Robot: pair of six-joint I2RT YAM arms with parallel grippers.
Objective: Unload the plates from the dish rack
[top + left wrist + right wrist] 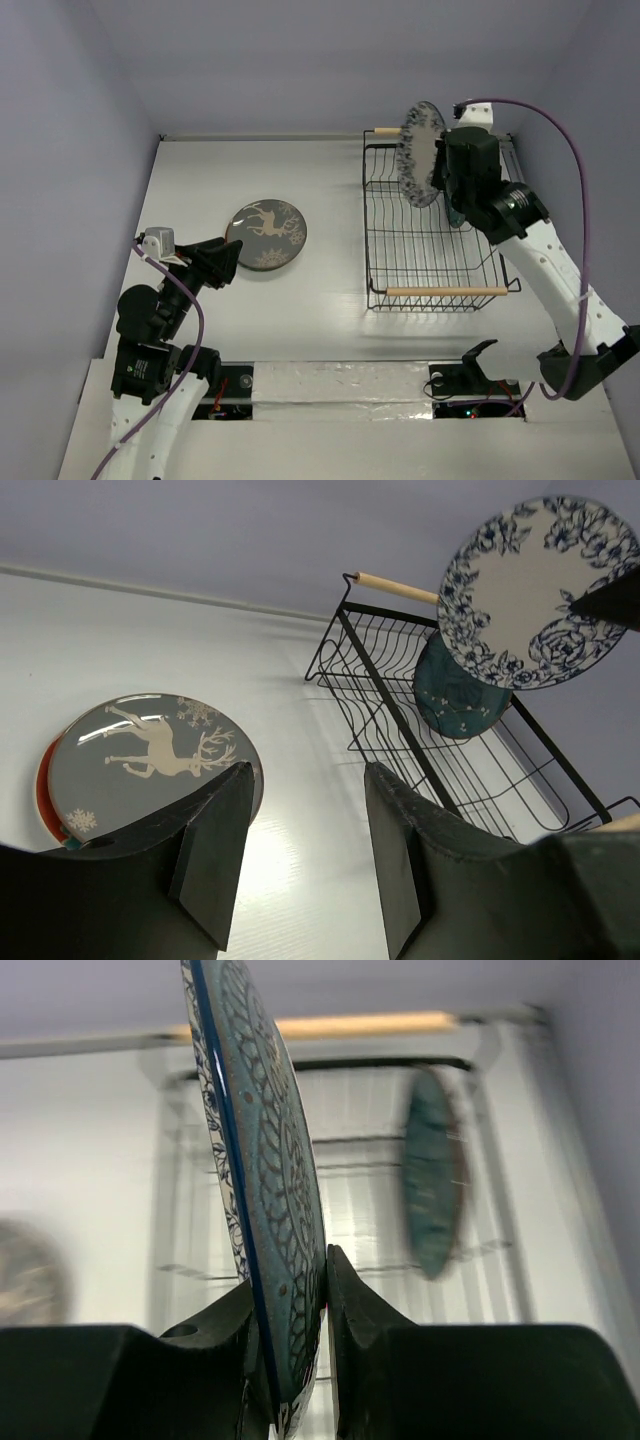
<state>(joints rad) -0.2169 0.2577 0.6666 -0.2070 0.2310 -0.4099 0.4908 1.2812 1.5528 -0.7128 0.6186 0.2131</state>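
Table [330,320]: pale and flat, walled on three sides. Both your arm bases sit at its near edge.

Dish rack [366,230]: black wire basket on the right half of the table, long side running away from you. There is one light wooden handle [447,291] at the near end and one [385,130] at the far end.

Right arm [545,260]: reaches from its base over the rack's right side towards the far end.

Left arm [150,340]: folded low on the left, wrist turned towards the middle of the table.

Floral plate [421,153]: white with blue flowers, standing on edge. It is lifted clear above the rack's far end, with its face turned left.

Deer plate [266,233]: grey-brown with a white deer, lying flat on the table left of the rack and well apart from it. Your left wrist view shows a red-orange edge [44,785] under its left side. You can't tell what that is.

Teal plate [455,695]: dark and glossy, upright in the rack's far end. In your left wrist view it sits below and behind the floral plate.

Right gripper [318,1280]: clamped on the floral plate's rim, one finger on each face.

Left gripper [308,780]: jaws wide apart, holding nothing. It sits just beside the deer plate's near-left edge without touching it.

Cable [575,150]: purple, looping from the right wrist down to the base.
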